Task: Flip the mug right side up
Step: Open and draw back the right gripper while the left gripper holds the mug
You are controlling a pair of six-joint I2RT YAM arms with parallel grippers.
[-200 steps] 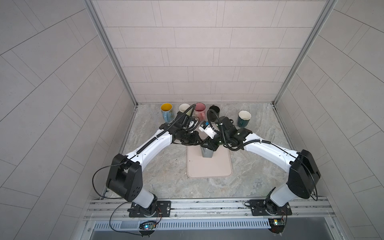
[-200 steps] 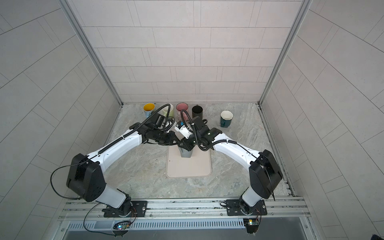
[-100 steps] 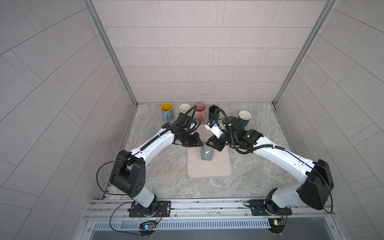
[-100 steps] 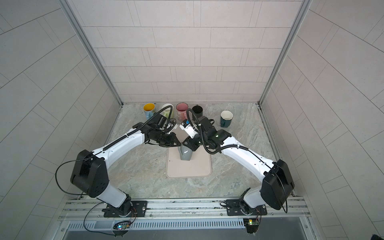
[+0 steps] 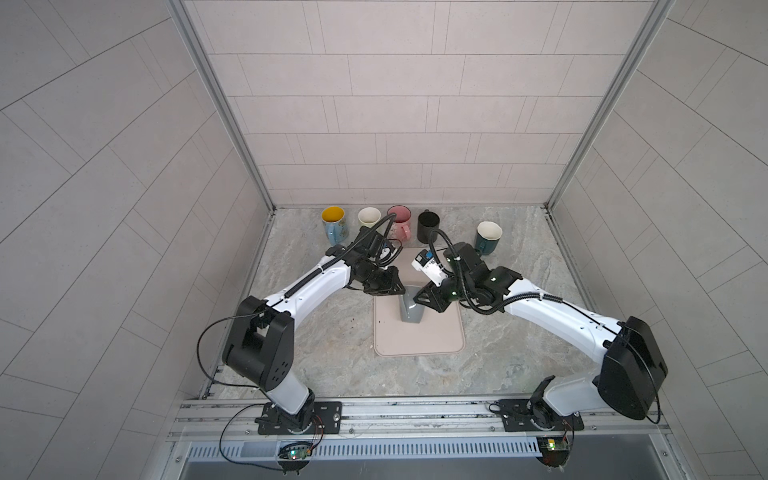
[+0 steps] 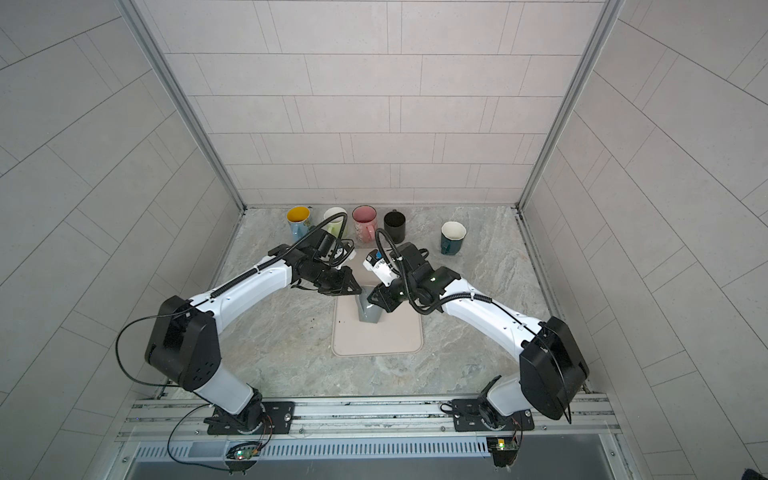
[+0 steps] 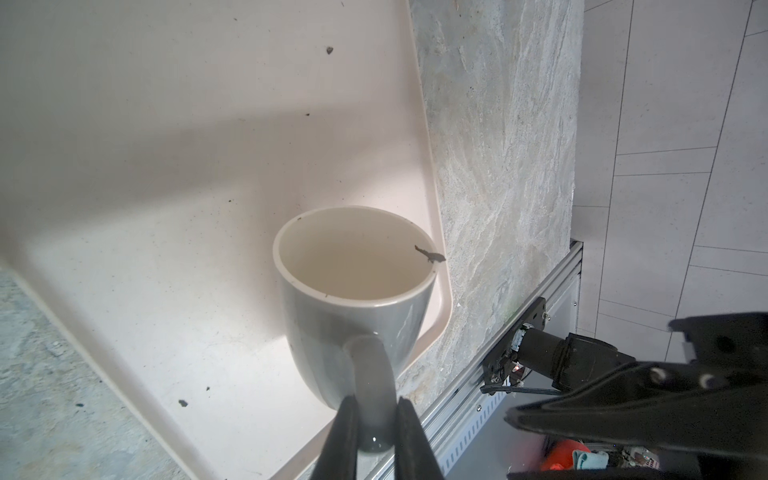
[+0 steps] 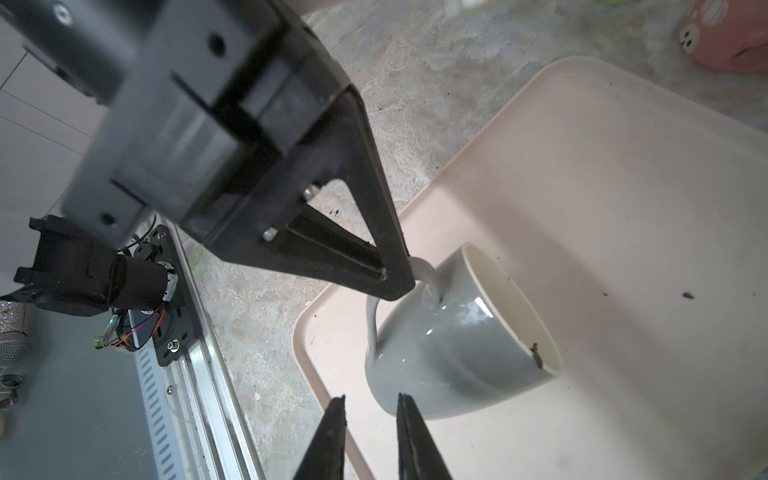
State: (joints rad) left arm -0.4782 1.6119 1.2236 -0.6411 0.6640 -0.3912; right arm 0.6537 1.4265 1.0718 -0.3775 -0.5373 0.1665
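The grey mug (image 5: 409, 311) with a cream inside (image 7: 353, 266) is tilted over the beige mat (image 5: 432, 340). In both top views only its grey outside shows (image 6: 369, 309). My left gripper (image 7: 376, 401) is shut on the mug's handle (image 7: 371, 370), and it shows in the right wrist view (image 8: 399, 282) clamped on the handle's loop. My right gripper (image 8: 371, 399) sits just beside the mug's base (image 8: 415, 399) with a narrow gap and nothing between its fingers. Both grippers meet over the mat (image 5: 390, 289) (image 5: 422, 297). Whether the mug touches the mat I cannot tell.
Several upright mugs line the back wall: a blue one with a yellow inside (image 5: 332, 224), cream (image 5: 369, 217), pink (image 5: 400, 222), black (image 5: 428, 224) and dark teal (image 5: 487, 237). A metal rail (image 5: 415, 415) runs along the table's front edge. Tiled walls close in both sides.
The right arm's elbow has swung outward to the right, and its jaws have narrowed. The mug and the left gripper have stayed almost in place.
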